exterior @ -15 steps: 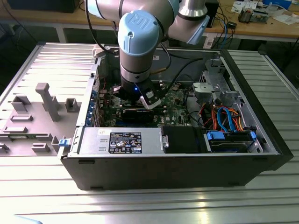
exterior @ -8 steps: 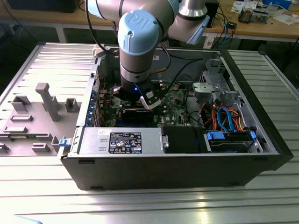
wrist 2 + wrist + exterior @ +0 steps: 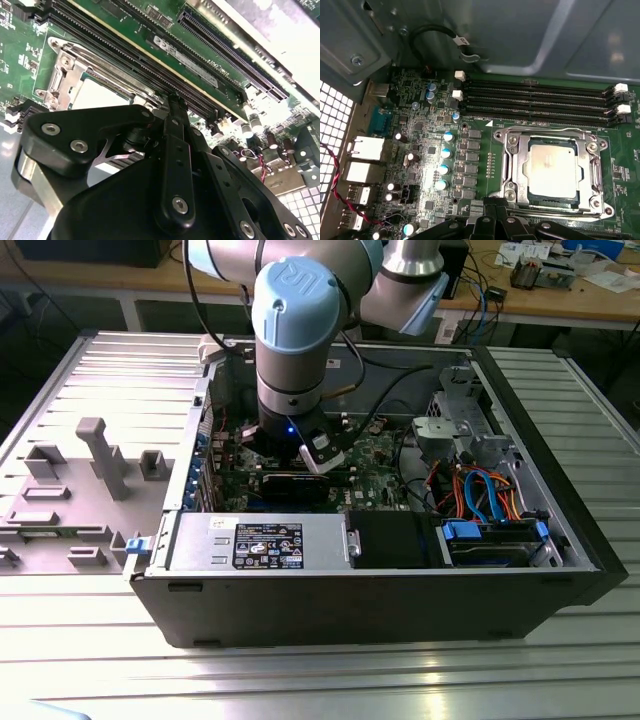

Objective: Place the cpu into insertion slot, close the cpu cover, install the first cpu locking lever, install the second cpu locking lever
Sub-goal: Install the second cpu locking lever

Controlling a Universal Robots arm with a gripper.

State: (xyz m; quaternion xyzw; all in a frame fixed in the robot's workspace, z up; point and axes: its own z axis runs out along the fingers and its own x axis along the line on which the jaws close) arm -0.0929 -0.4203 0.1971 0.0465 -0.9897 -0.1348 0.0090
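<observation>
The cpu [image 3: 552,167], a dull silver square, lies flat in the insertion slot [image 3: 555,201] on the green board. The cpu cover [image 3: 512,162], a silvery frame, lies down around it, and the chip shows through its window. A thin locking lever rod [image 3: 545,131] runs along the cover's edge beside the memory slots. My gripper [image 3: 495,206] hovers just off the socket's opposite edge, its black fingers together with nothing between them. In the second wrist view the gripper [image 3: 174,102] reaches past the cpu [image 3: 97,95] and cover [image 3: 65,75]. The arm [image 3: 290,390] stands inside the open computer case.
Long black memory slots [image 3: 535,95] lie beyond the socket. Capacitors [image 3: 445,152], rear ports [image 3: 362,150] and a red-black wire [image 3: 340,195] crowd the board beside it. The power supply [image 3: 260,540] and drive bay [image 3: 490,540] line the case front. Grey fixtures [image 3: 100,455] stand on the exterior view's left.
</observation>
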